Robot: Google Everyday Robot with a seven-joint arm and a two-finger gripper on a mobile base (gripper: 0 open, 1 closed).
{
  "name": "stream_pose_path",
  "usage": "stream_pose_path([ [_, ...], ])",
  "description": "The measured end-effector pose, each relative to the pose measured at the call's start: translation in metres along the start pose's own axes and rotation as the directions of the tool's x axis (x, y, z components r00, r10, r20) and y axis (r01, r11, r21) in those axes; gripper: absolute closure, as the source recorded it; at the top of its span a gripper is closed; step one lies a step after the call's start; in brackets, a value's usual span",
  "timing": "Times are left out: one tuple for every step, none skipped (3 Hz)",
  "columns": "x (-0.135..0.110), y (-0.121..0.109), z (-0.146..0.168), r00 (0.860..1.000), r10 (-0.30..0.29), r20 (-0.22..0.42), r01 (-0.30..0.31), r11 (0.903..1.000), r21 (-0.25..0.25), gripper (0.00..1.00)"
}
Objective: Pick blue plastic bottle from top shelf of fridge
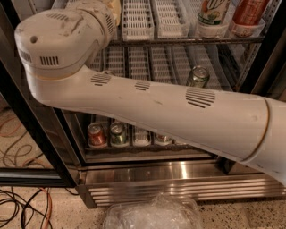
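With the gripper out of sight above the top edge, past the joint of the arm (152,105), I cannot tell its state, and the blue plastic bottle is not clearly visible on the top shelf (138,22), so a misjudged pull could topple the green-labelled bottle (213,13).

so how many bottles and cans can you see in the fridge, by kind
bottles: 2 on the top shelf, green-and-white-labelled bottle and red-labelled bottle
cans: 4, middle-rack can, then red can, green can and half-hidden can on the bottom rack
total: 6; the arm may hide more
gripper: out of view, past the picture's top edge
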State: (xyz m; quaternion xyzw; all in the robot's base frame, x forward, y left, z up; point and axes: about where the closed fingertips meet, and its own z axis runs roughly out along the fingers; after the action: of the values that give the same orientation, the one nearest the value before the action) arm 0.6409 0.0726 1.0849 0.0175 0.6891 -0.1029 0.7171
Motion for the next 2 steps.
stream_pose_path([
  [0.000,0.000,0.000,1.000,0.000,0.000,0.000,1.0000,0.000,0.96],
  [-0.011,0.000,-0.003,0.999,-0.033,0.025,0.034,0.9994,-0.011,1.00],
])
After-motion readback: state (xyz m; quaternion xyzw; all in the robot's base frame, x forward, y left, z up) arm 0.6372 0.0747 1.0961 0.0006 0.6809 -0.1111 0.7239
